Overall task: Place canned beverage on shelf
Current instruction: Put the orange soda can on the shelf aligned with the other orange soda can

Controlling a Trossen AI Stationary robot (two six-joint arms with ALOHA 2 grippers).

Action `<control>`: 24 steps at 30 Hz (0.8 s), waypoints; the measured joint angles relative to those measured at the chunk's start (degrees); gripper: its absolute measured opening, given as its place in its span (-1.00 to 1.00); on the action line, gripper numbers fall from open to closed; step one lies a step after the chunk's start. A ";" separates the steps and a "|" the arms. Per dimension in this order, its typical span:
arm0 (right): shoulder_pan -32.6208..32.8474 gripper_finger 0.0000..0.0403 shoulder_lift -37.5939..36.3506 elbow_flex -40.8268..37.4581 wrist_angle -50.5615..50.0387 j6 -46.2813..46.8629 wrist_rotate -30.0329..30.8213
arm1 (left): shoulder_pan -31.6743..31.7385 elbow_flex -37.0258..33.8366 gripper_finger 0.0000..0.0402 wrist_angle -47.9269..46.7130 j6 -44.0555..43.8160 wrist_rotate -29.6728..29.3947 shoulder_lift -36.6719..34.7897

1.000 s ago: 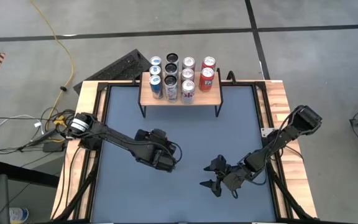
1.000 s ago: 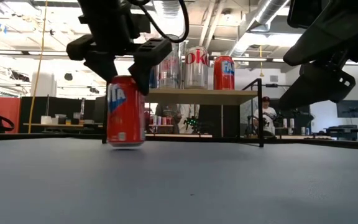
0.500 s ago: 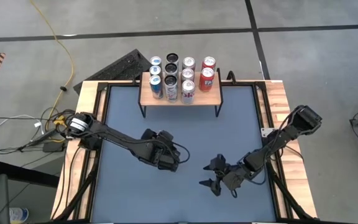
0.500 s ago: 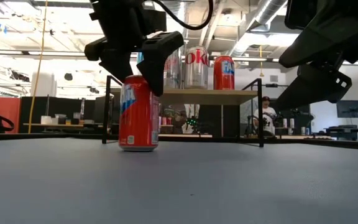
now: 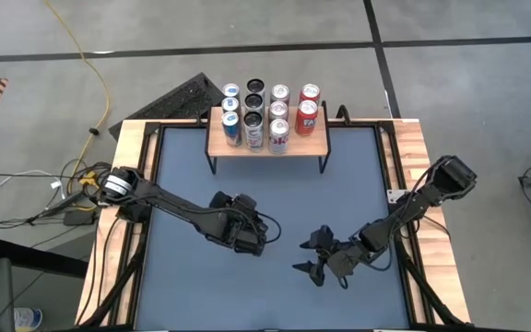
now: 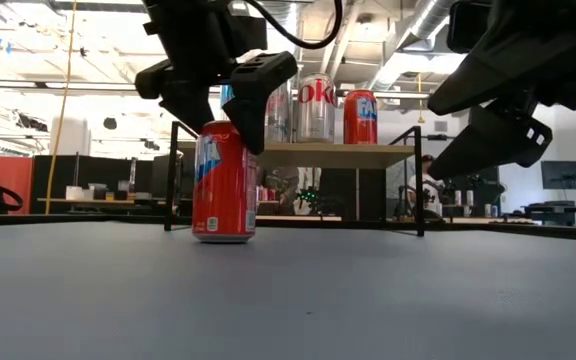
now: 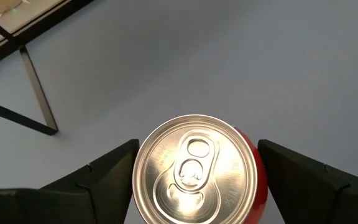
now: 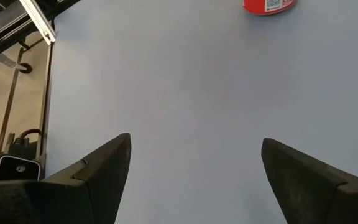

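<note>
— While the red can stands upright on the smooth grey-blue mat, how does the left gripper sit?
— Spread wide above it, a dark wedge finger at each side of the round silver lid; whether they touch I cannot tell.
— And the shelf?
— At the table's far edge: pale wooden top, thin black legs, cans standing in rows, its right end bare.
— Room between?
— Open mat from can to shelf.
— The right gripper?
— Spread wide, holding nothing, above the mat's near right.
</note>
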 joint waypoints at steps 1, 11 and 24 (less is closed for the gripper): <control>0.00 0.70 0.01 0.00 -0.06 0.00 0.00 | 0.10 0.00 0.51 0.03 0.59 0.25 0.00; 0.07 0.70 0.01 0.00 -0.11 -0.44 -0.17 | -0.86 -0.04 0.51 0.65 0.87 -3.25 0.11; 0.00 0.70 0.01 0.00 -0.11 -0.61 -0.13 | -0.88 0.58 0.52 1.76 4.30 -1.07 0.09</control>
